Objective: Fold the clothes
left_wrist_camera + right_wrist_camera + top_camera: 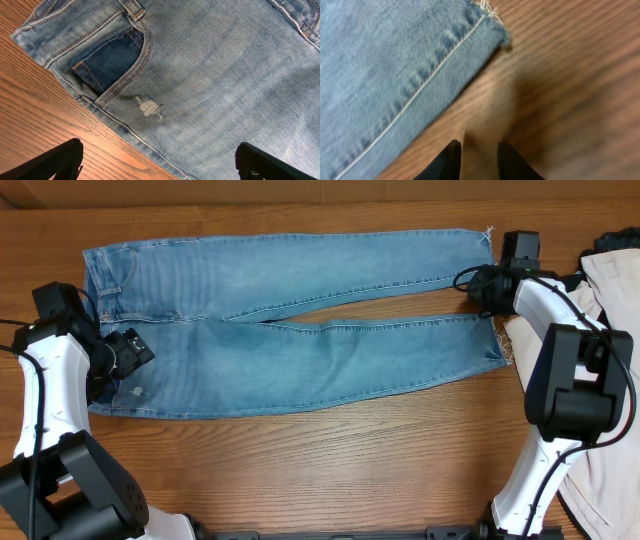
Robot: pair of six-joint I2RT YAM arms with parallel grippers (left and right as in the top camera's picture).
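The light blue denim jeans (pixel 290 330) lay flat and unfolded on the wooden table (pixel 350 470). The waistband was toward the left arm and both legs ran out full length toward the right arm. The left arm was bent inward over the waist end of the jeans, with the left gripper (pixel 138 352) poised above the hip area near the lower outer seam. On the left wrist view its fingers (pixel 55 162) stood wide apart, one over bare wood beside the seam and the other over the denim, and they held nothing. Below that claw were a dark inner pocket (pixel 107 60) and a small worn patch (pixel 148 106). The right arm reached in from the hem end of the jeans, and the right gripper (pixel 478 288) sat just beyond the gap between the two leg ends. On the right wrist view its fingers (pixel 447 162) were parted only narrowly, with bare wood between them and no cloth in their grasp. The frayed hem (pixel 490 10) lay just beside them, not touching. A cream-beige garment (pixel 610 280) lay past the hem end of the jeans, partly under the right arm.
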